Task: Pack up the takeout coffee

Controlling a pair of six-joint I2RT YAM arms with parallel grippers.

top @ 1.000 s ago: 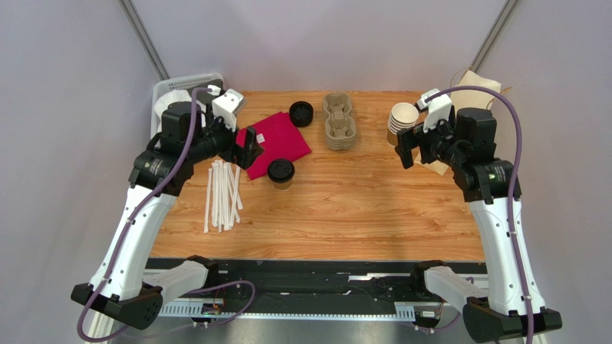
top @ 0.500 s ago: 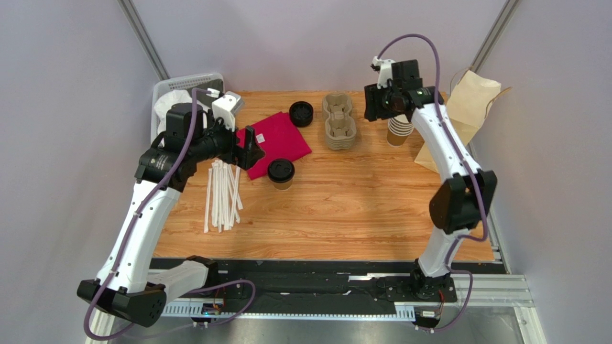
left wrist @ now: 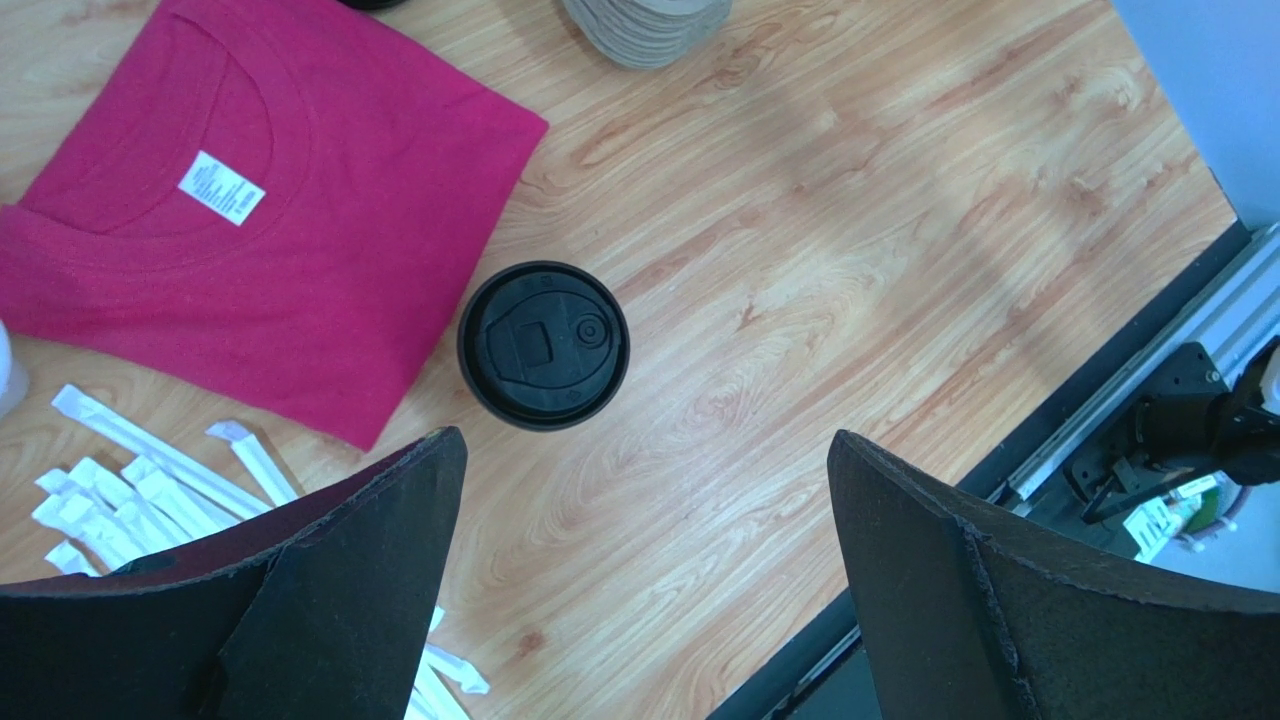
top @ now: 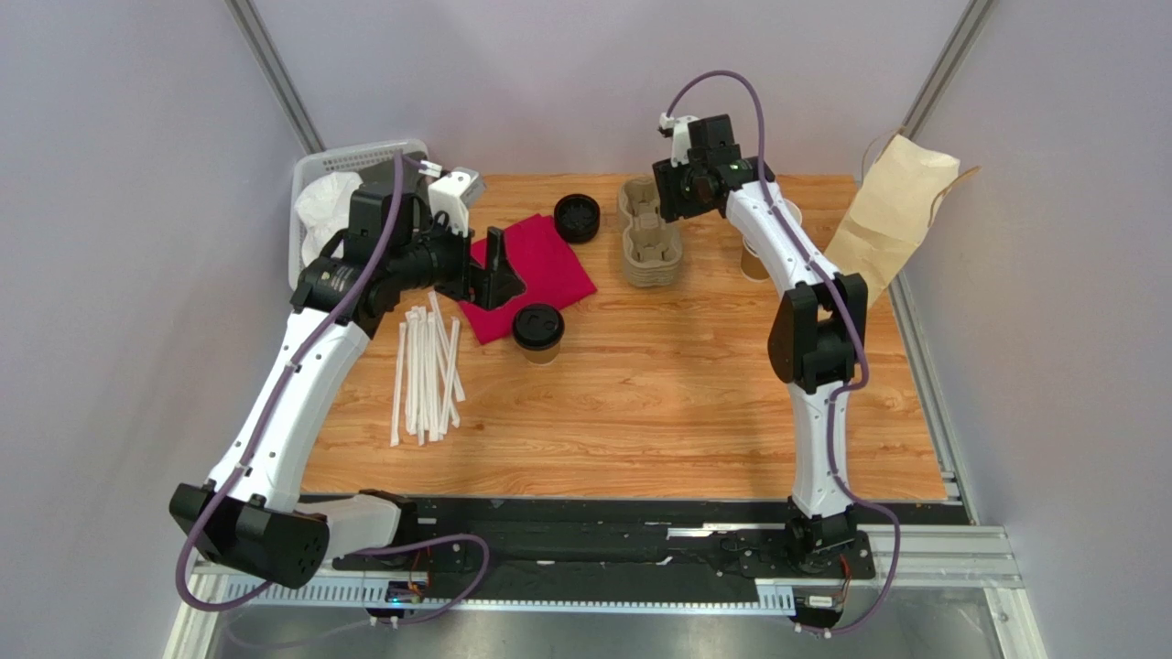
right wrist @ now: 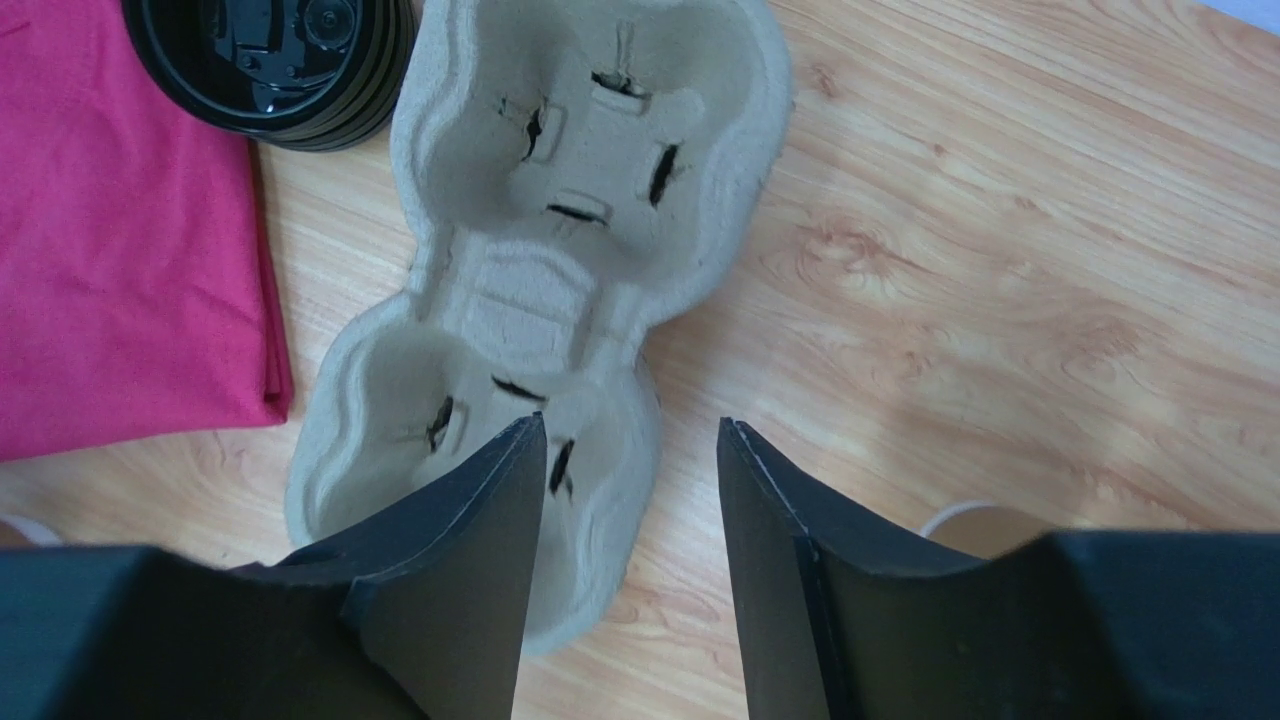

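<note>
The takeout coffee (left wrist: 543,345) sits just beside a red T-shirt (left wrist: 256,210). Left end effector (left wrist: 643,450) and right end effector (right wrist: 631,435) (over an empty cup carrier (right wrist: 571,225)) gape, holding nothing.

A pulp cup carrier (right wrist: 549,300) lies mid-frame on the wooden table (right wrist: 977,270). Black lids (right wrist: 271,60) sit at the upper left, just beside it, and red cloth (right wrist: 120,255) fills the left edge. The right gripper (right wrist: 627,450) hangs over the carrier's lower well, its fingers parted.
</note>
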